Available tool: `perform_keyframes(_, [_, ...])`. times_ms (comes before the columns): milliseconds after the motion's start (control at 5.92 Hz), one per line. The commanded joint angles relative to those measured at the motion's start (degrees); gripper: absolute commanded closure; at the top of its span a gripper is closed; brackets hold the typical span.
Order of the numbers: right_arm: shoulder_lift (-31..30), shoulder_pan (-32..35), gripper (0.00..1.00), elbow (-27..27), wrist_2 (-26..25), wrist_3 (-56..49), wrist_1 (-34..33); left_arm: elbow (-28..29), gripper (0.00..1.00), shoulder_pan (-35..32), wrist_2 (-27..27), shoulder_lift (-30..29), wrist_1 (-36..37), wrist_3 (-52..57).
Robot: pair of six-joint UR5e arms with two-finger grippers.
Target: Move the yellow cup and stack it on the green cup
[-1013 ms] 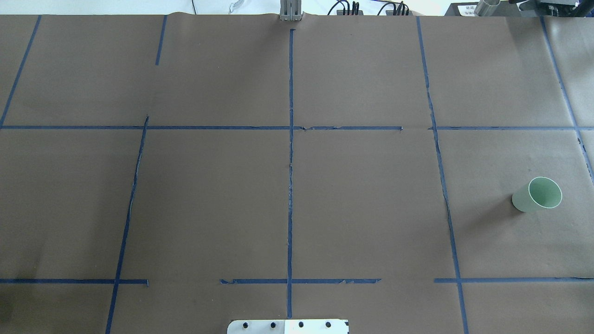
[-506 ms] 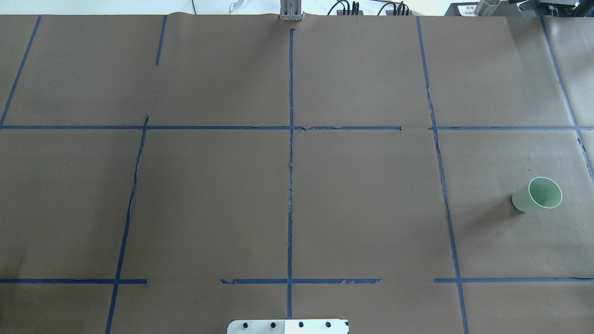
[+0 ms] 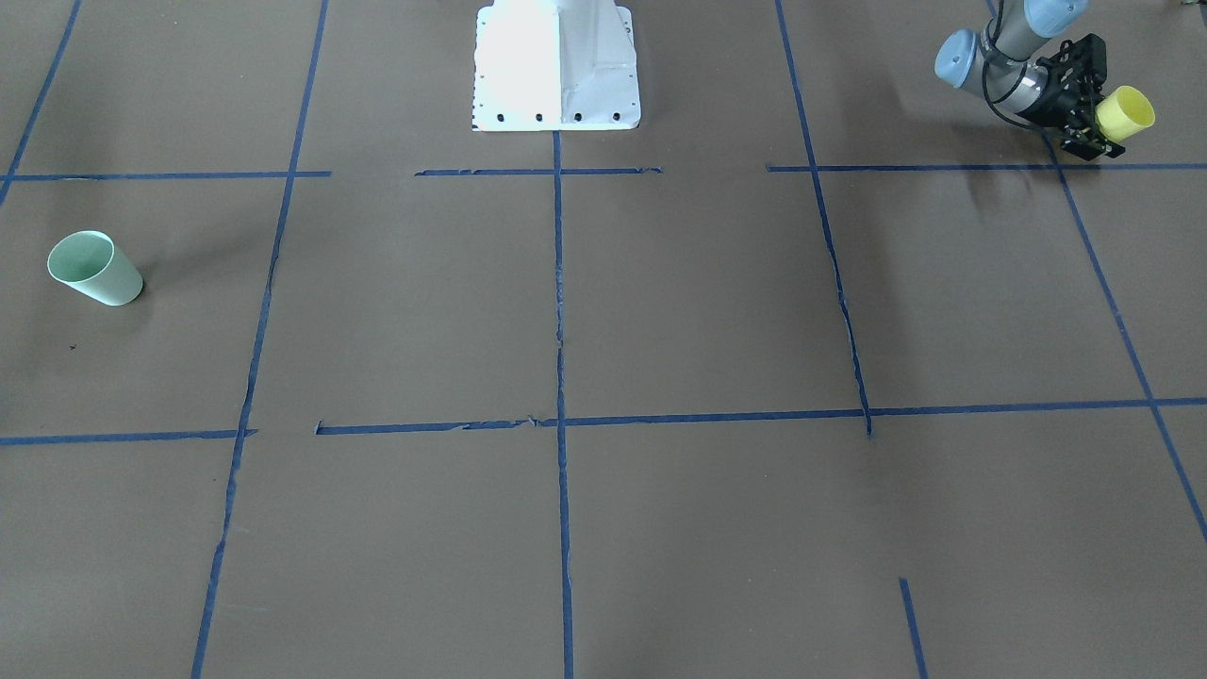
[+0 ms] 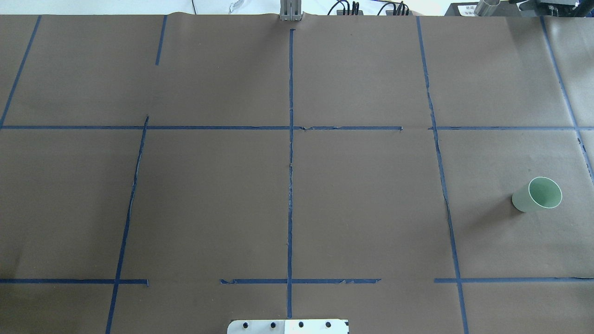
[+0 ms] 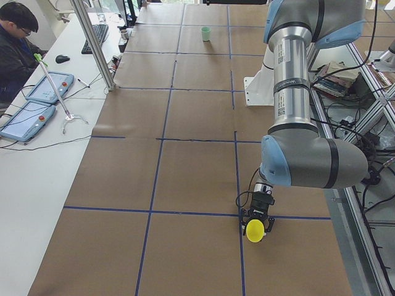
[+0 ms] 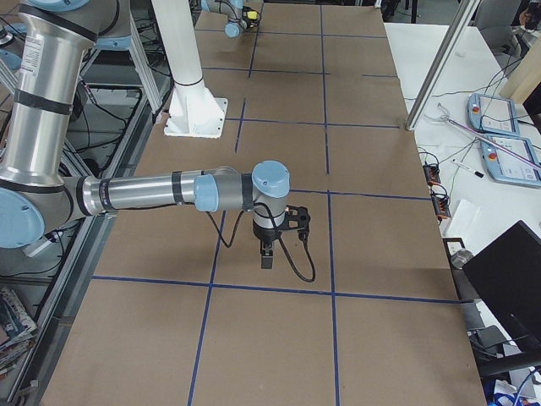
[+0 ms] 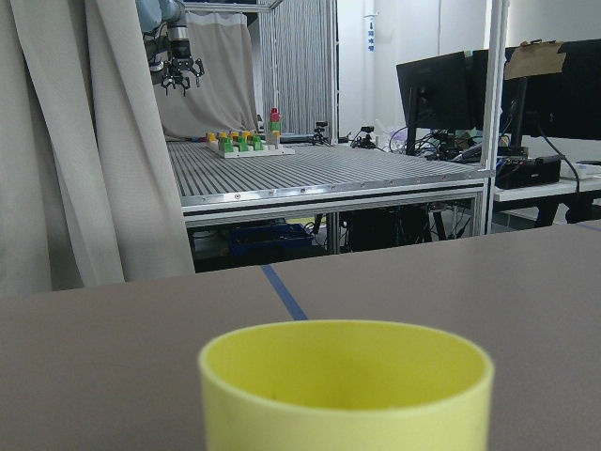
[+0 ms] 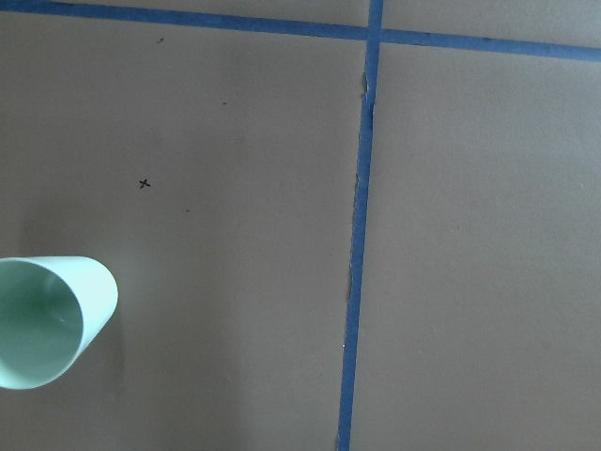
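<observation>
The yellow cup (image 3: 1127,111) is held in my left gripper (image 3: 1103,121), low over the table near my base on my left side. It is upright with its mouth pointing up. It also shows in the exterior left view (image 5: 255,231) and in the left wrist view (image 7: 346,385). The green cup (image 3: 94,269) stands upright far off on my right side (image 4: 537,195). The right wrist view looks down on the green cup (image 8: 47,319) at its lower left. My right gripper (image 6: 266,254) hangs above the table, and it is open.
Blue tape lines (image 4: 290,185) divide the brown table cover. My white base plate (image 3: 556,66) sits at the near edge. An operator (image 5: 15,37) sits at a side desk with tablets, beyond a metal post (image 5: 92,43).
</observation>
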Motion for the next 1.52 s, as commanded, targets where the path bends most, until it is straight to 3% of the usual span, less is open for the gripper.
perform_keyframes(0, [-0.03,0.00,0.00,0.06,0.00,0.06,-0.09,-2.11,0.52,-1.21,0.27,4.07,0.09,2.78])
perform_keyframes(169, [-0.03,0.00,0.00,-0.03,0.00,0.06,-0.09,-1.94,0.52,-5.22,1.31,4.61,-0.17,7.94])
perform_keyframes(338, [-0.03,0.00,0.00,-0.12,0.00,0.15,-0.09,-1.85,0.52,-13.01,9.85,3.49,-1.39,15.74])
perform_keyframes(675, [0.05,0.00,0.00,-0.21,0.09,0.15,-0.18,-0.54,0.51,-32.87,22.97,-1.42,-12.07,37.77])
perform_keyframes(844, [0.05,0.00,0.00,-0.21,0.09,0.15,-0.18,1.12,0.51,-38.43,23.29,-1.62,-18.57,46.49])
perform_keyframes(1013, [0.05,0.00,0.00,-0.21,0.17,0.15,-0.18,1.92,0.51,-46.06,23.30,-3.28,-30.12,62.24])
perform_keyframes(1351, [-0.03,0.00,0.00,-0.30,0.26,0.24,-0.26,11.63,0.51,-60.40,22.86,-12.21,-50.52,91.27])
